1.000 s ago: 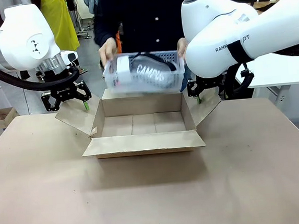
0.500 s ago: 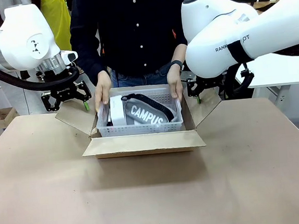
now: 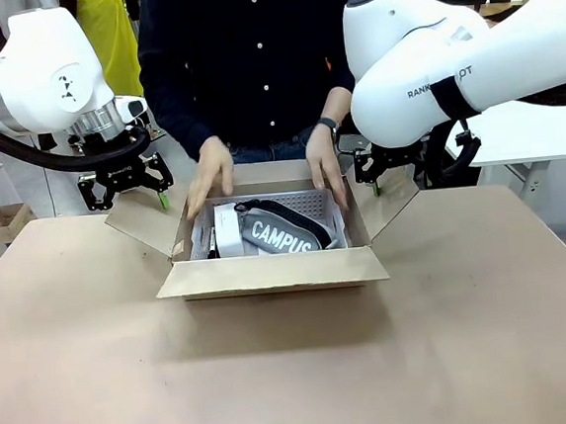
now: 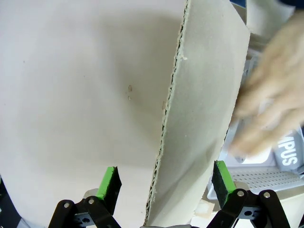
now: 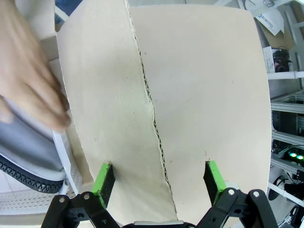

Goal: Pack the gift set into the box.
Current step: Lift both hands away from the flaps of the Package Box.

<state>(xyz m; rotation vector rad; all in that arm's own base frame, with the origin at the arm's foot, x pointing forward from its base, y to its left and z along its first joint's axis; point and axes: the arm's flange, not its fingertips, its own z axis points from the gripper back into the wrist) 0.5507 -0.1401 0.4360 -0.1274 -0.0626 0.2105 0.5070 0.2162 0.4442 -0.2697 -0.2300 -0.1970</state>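
Observation:
The gift set [image 3: 270,228], a white perforated basket with a grey "CAMPUS" pouch and a black strap, sits inside the open brown box [image 3: 268,272]. A person's hands [image 3: 209,179] are at the basket's left and right sides. My left gripper [image 3: 126,196] hangs open over the box's left flap. In the left wrist view that flap [image 4: 204,95] runs between the spread fingers of the gripper [image 4: 166,183], beside the pouch [image 4: 289,152]. My right gripper [image 3: 377,176] hovers open over the right flap [image 5: 104,95], whose edge passes between the fingers of the gripper [image 5: 157,179].
The box stands at the far middle of the tan table [image 3: 277,371], all four flaps spread outward. A small cardboard box [image 3: 1,222] sits off the table at far left. A white table [image 3: 524,131] stands behind the right arm.
The person lowered the basket from above the box down into it; their hands now are at its left and right sides. Neither arm has moved.

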